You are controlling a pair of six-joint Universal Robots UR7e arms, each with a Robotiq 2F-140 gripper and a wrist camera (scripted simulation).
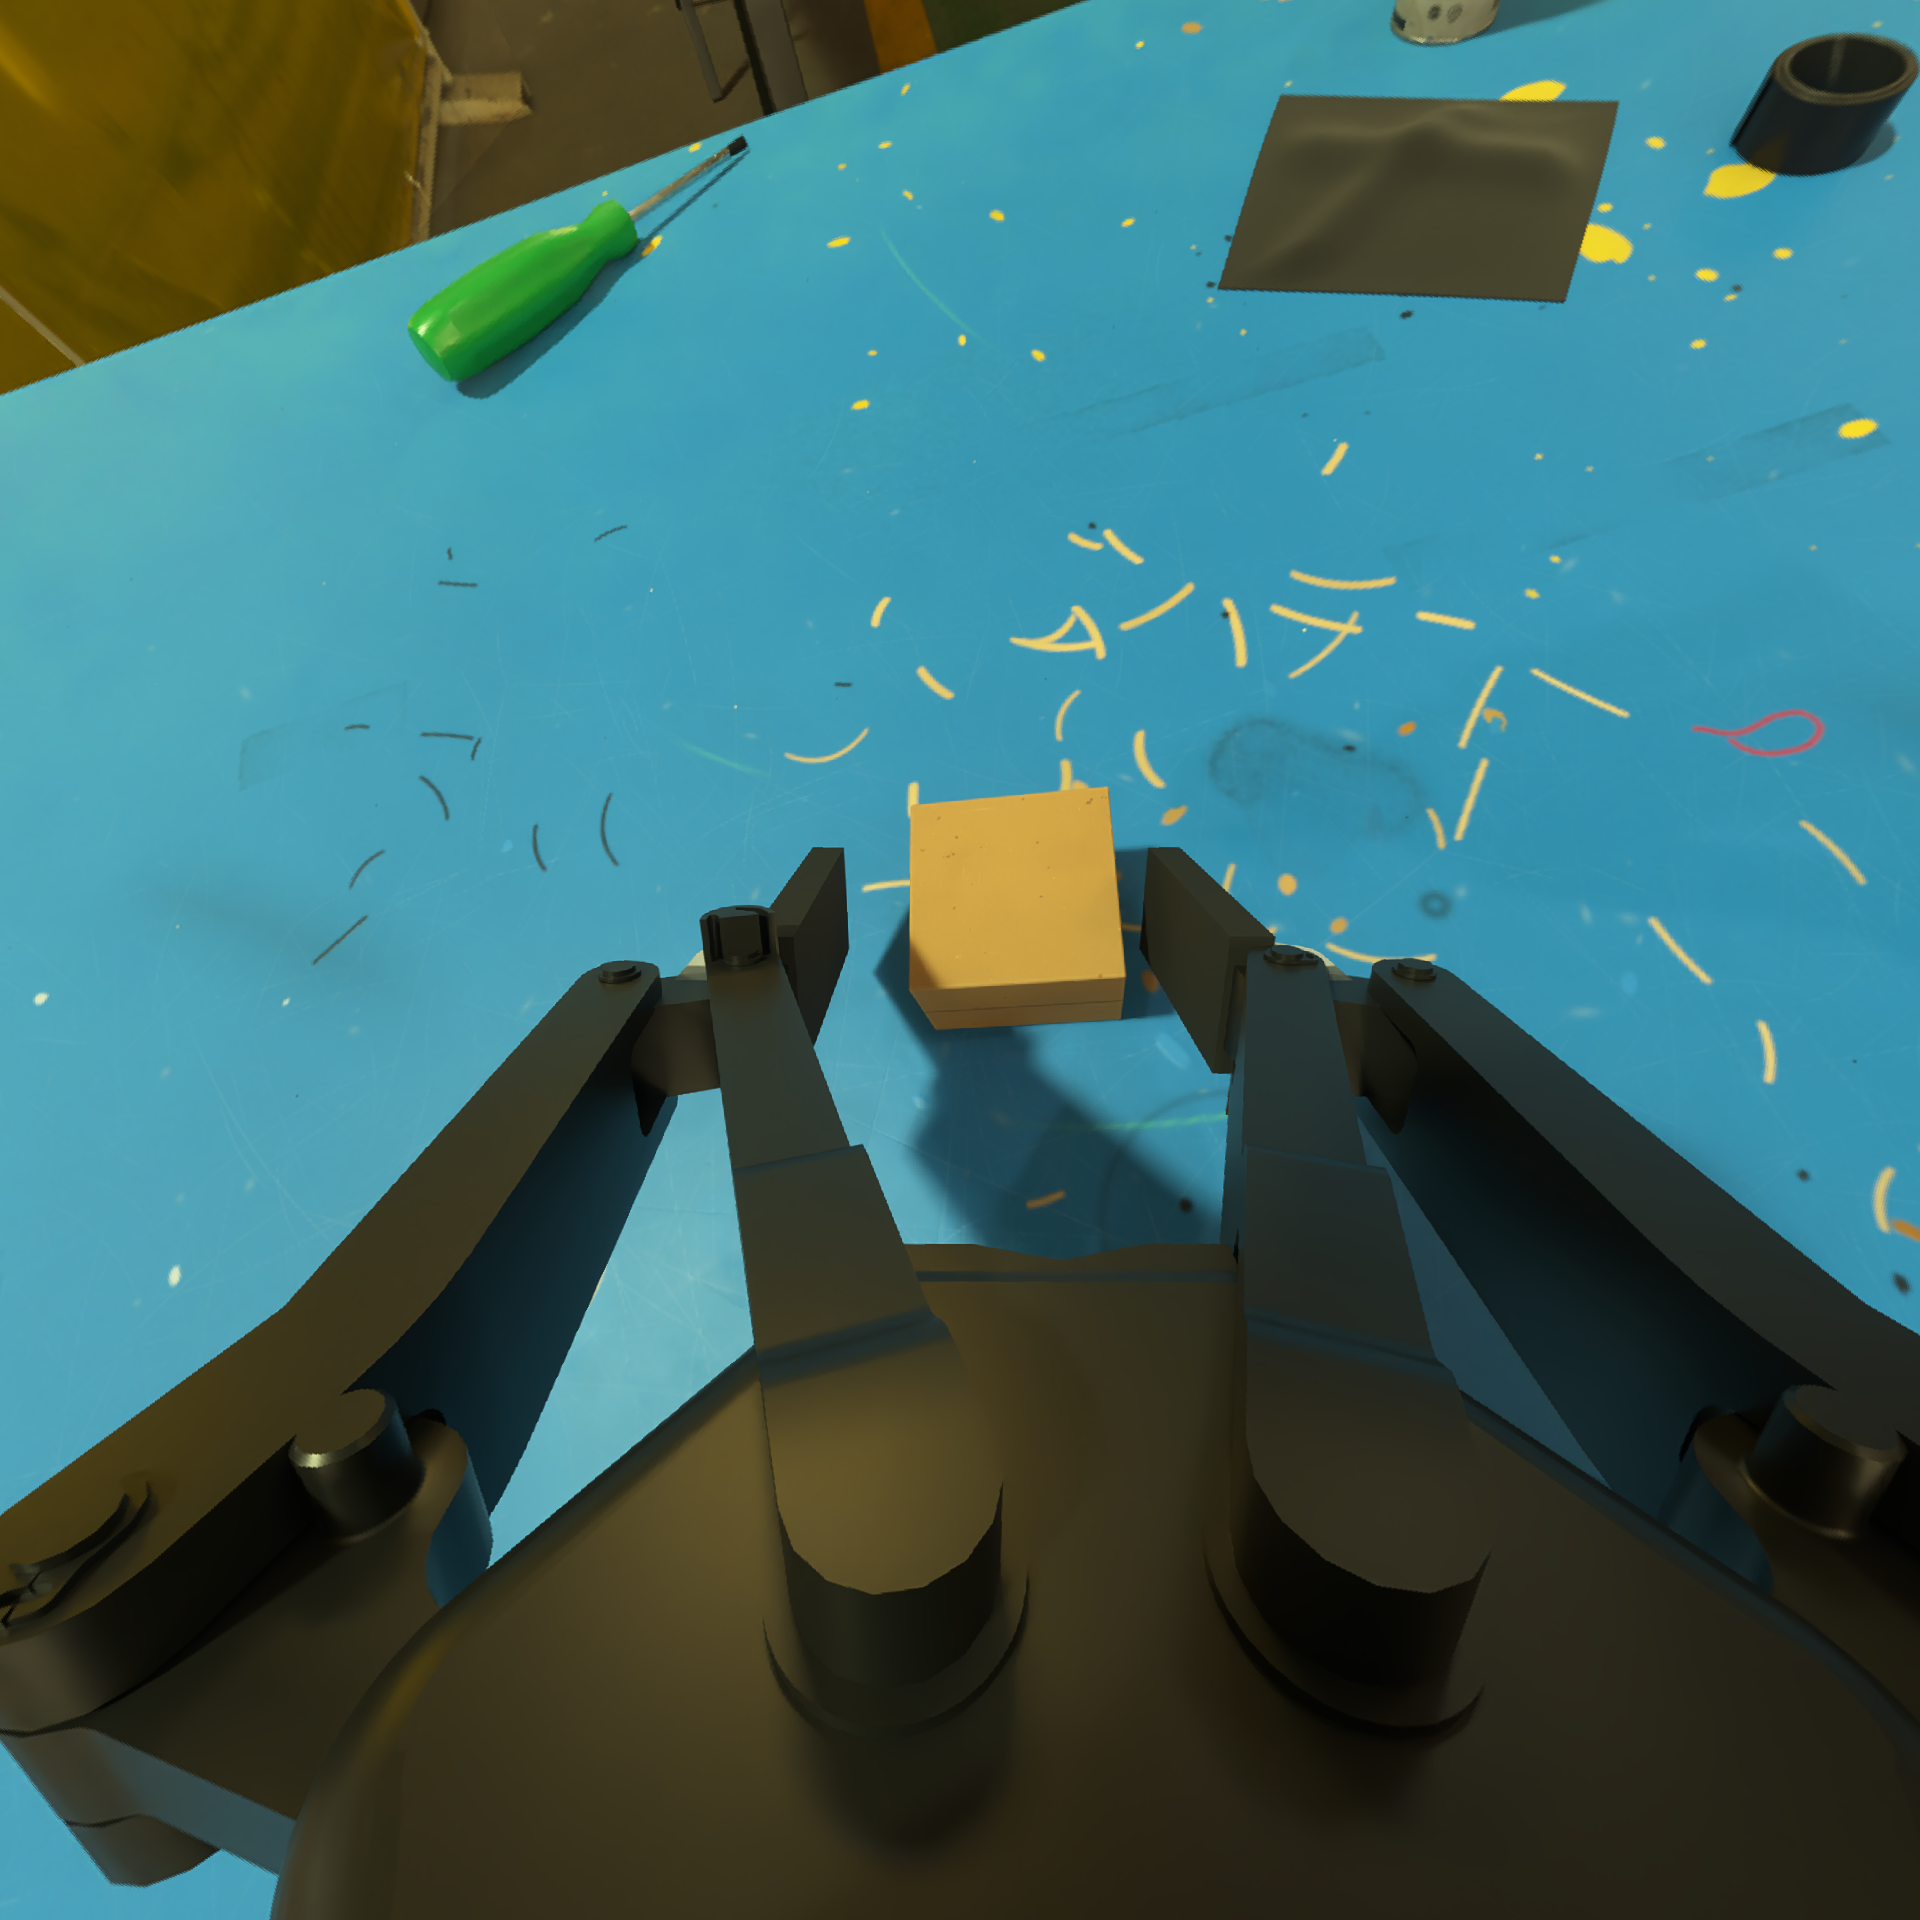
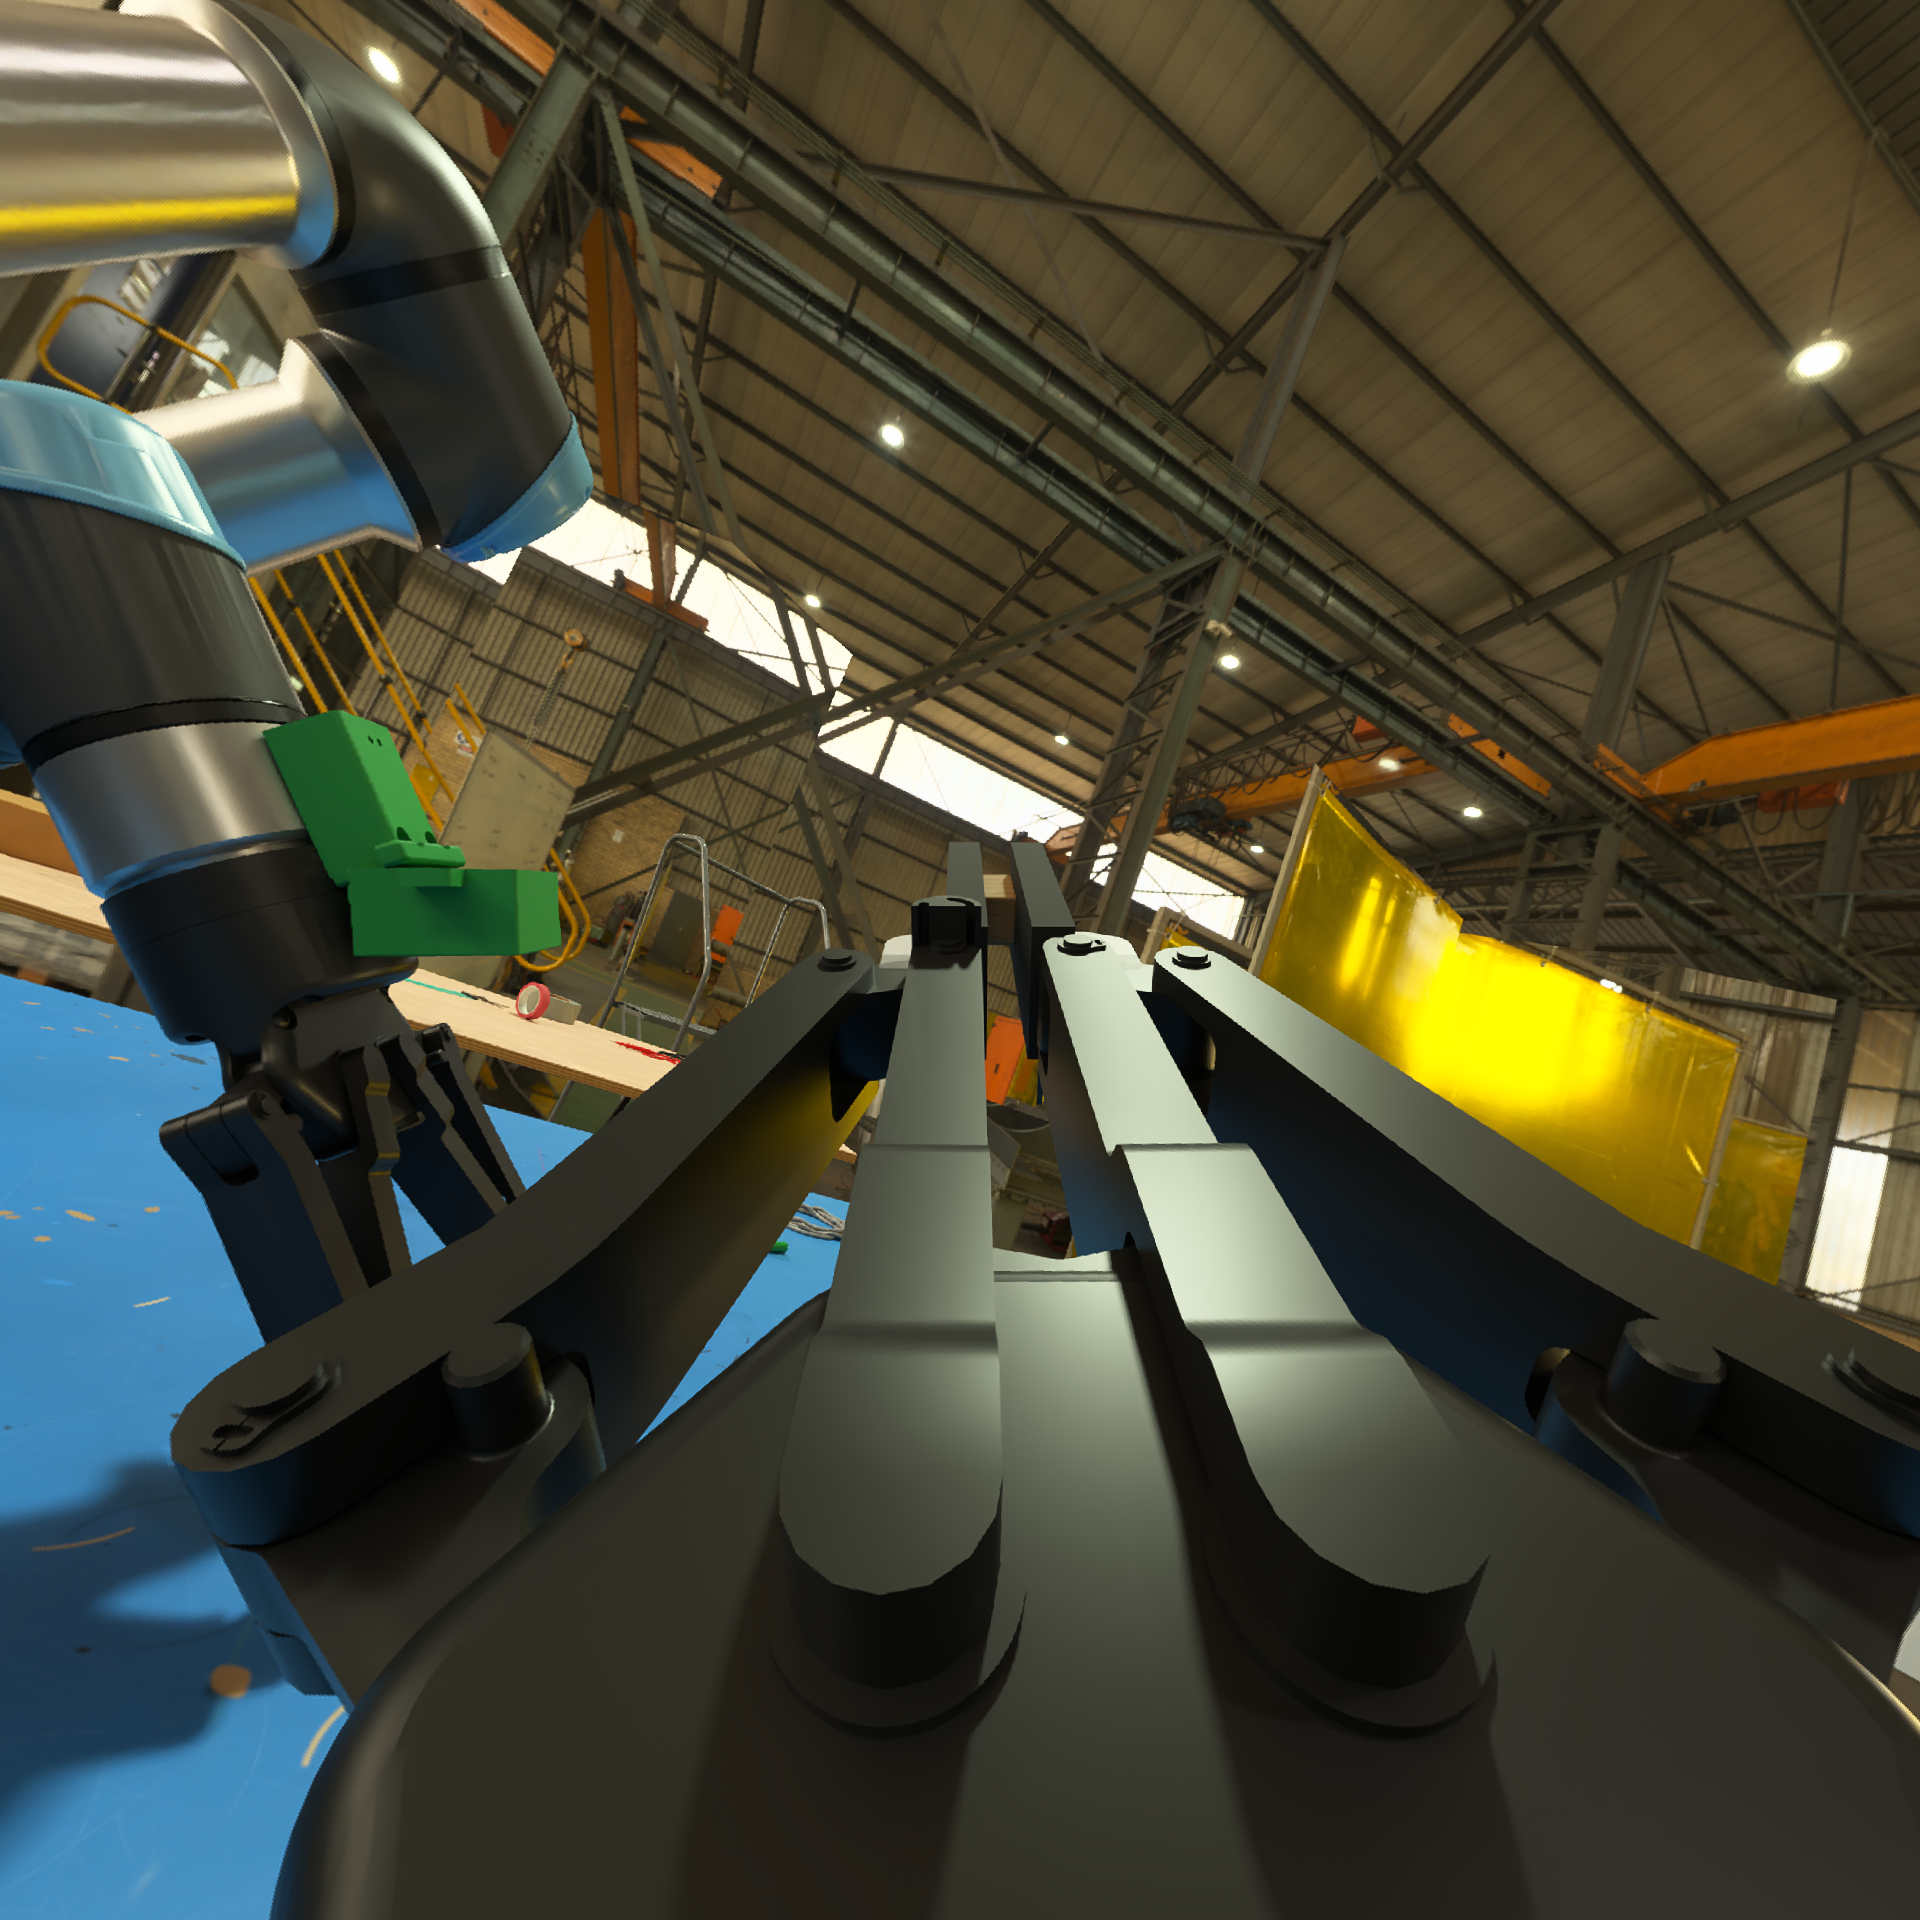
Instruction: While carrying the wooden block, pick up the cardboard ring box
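In the left wrist view the tan cardboard ring box (image 1: 1013, 906) sits on the blue table (image 1: 623, 644). My left gripper (image 1: 995, 896) is open, low over the table, with one finger on each side of the box and a small gap to each. In the right wrist view my right gripper (image 2: 997, 883) is raised and tilted up toward the hall roof. It is shut on the wooden block (image 2: 998, 902), of which only a thin tan sliver shows between the fingers. The left arm (image 2: 208, 644) and its gripper show at the left of that view.
A green-handled screwdriver (image 1: 530, 286) lies at the far left near the table edge. A dark grey flat sheet (image 1: 1423, 197), a black ring (image 1: 1829, 99) and a small can (image 1: 1442, 19) are at the far right. Yellow curtains (image 2: 1496, 1049) hang in the hall.
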